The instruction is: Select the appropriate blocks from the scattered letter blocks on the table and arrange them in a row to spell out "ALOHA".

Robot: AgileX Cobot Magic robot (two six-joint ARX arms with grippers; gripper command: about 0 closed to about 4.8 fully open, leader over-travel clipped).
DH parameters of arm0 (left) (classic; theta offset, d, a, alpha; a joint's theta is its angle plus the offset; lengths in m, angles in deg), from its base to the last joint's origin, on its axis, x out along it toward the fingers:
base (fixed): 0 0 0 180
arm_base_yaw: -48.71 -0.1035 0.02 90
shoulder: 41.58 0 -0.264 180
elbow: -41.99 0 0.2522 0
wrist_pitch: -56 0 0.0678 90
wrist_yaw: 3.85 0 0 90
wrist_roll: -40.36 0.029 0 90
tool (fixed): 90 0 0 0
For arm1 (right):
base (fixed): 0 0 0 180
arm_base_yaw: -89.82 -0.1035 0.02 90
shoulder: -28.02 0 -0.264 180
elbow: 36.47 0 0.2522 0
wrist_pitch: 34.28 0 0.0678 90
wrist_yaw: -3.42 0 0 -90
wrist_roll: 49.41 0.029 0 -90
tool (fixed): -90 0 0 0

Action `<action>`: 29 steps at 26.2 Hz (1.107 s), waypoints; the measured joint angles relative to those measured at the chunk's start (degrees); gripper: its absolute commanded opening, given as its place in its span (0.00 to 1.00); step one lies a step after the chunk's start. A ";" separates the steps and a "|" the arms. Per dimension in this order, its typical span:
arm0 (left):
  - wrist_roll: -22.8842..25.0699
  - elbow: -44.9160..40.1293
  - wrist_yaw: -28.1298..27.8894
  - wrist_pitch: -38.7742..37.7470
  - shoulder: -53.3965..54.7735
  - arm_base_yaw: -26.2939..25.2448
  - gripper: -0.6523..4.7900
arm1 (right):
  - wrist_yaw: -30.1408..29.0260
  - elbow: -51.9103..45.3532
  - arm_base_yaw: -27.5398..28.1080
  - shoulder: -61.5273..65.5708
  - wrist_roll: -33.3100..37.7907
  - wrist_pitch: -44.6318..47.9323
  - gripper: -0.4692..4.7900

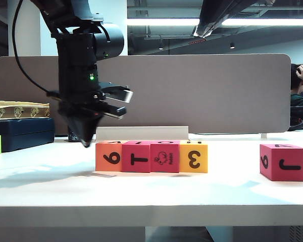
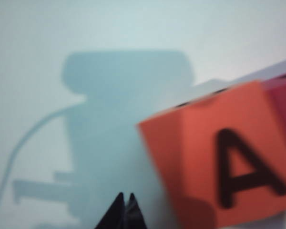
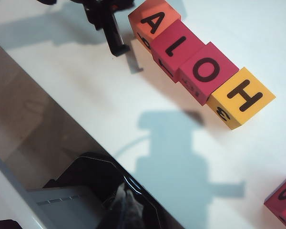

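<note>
Four letter blocks sit touching in a row mid-tabletop: orange block (image 1: 108, 157), two pink ones, then the yellow block (image 1: 194, 158), tops reading A-L-O-H. The fifth pink block (image 1: 283, 162) sits well apart toward the right edge. Left gripper (image 1: 86, 142) hangs pinched closed and empty just beside the orange end; right gripper (image 3: 126, 202) is closed too, holding nothing, up off the table (image 1: 141, 194).

A grey partition panel (image 1: 192, 91) with rounded corners stands behind the white desk, filling the centre. Fluorescent strip lights (image 1: 161, 22) glow at 12 o'clock under a dark ceiling. At 9 o'clock, a patterned cream box (image 1: 20, 109) rests on a dark case (image 1: 21, 132). At 3 o'clock, a seated person (image 1: 301, 96) raises a hand to the head.
</note>
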 measured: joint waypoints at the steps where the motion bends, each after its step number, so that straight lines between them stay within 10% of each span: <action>1: 0.07 0.59 -2.03 -1.38 0.02 0.07 0.11 | 0.04 0.00 0.00 0.00 0.00 0.00 0.08; 6: 0.11 8.66 -8.94 -9.70 -1.49 -0.11 0.11 | 5.60 0.00 0.15 0.04 0.02 0.02 0.08; 16: -2.56 15.98 21.81 -12.26 -13.62 0.00 0.11 | 6.01 0.00 12.83 3.50 0.48 -1.01 0.08; 20: -2.75 15.96 29.22 -14.01 -17.38 0.07 0.11 | 5.77 0.00 18.12 8.87 0.96 -3.28 0.53; 26: -2.56 16.00 32.57 -16.50 -19.37 0.04 0.11 | 5.60 -0.02 19.58 14.23 3.17 -5.11 0.64; 29: -2.51 16.00 32.63 -17.18 -19.34 0.07 0.11 | 7.06 -0.02 19.61 15.04 3.61 -5.53 0.95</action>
